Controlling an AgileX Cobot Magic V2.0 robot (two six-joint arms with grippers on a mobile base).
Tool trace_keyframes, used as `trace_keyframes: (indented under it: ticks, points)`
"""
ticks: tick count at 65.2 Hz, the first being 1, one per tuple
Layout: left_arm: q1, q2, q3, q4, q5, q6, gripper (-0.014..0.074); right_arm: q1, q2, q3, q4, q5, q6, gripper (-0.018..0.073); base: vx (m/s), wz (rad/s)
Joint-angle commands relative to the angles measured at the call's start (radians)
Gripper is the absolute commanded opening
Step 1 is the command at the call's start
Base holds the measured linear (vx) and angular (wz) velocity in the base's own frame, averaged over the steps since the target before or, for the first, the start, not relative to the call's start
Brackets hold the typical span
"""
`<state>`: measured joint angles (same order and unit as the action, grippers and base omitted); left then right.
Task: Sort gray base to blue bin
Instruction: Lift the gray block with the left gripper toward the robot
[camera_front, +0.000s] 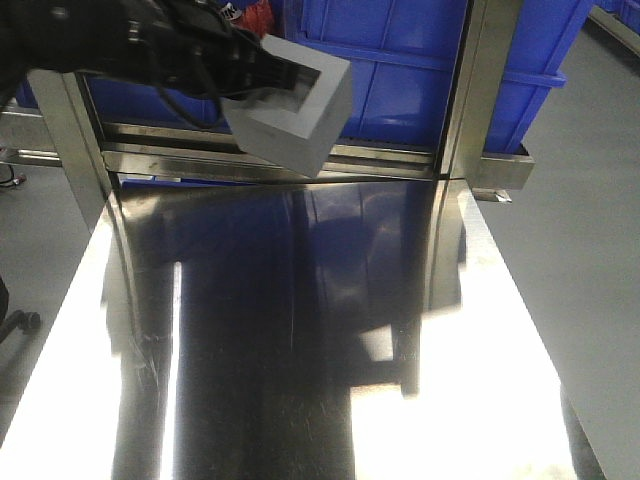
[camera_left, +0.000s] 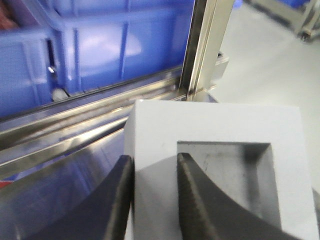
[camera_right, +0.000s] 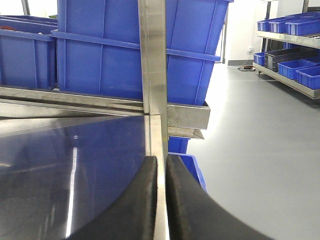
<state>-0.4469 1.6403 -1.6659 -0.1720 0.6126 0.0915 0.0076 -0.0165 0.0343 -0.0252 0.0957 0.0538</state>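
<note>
Left gripper (camera_front: 272, 74) was clamped narrow on the base (camera_front: 300, 120). One finger (camera_left: 120, 195) lay outside the block's wall and the other (camera_left: 192, 190) sat down in the square recess, with the wall pinched between them. The base hung in the air, tilted, recess face turned up and to the side. It was outside the bin (camera_front: 400, 70), on the bin's near side, and showed against the bin's front wall in the front view. The recess floor was darker gray than the rest. A steel post (camera_front: 470, 90) stood upright against the bin's front, off to the side of the base. The table (camera_front: 300, 340) ran out from below the bin toward the camera, shiny, carrying blue reflections. Right gripper (camera_right: 161, 159) was low on the near side of the bin, in line with the post. Its fingers were drawn together to a sliver, with nothing held between them.
</note>
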Motion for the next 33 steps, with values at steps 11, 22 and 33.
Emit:
trace_keyframes:
  ticks: [11,22,33]
  points:
    - [-0.007,-0.339,0.331,-0.009,-0.235,-0.007,-0.0005,-0.004,-0.009,-0.004,-0.006,-0.079,-0.007,-0.0004,0.00,0.00]
    - [-0.007,-0.565,0.616,-0.009,-0.388,-0.007,-0.0005,-0.004,-0.009,-0.004,-0.006,-0.079,-0.007,-0.0004,0.00,0.00]
    - [-0.007,-0.788,0.860,-0.038,-0.485,-0.008,-0.0005,-0.004,-0.009,-0.004,-0.006,-0.079,-0.007,-0.0004,0.00,0.00]
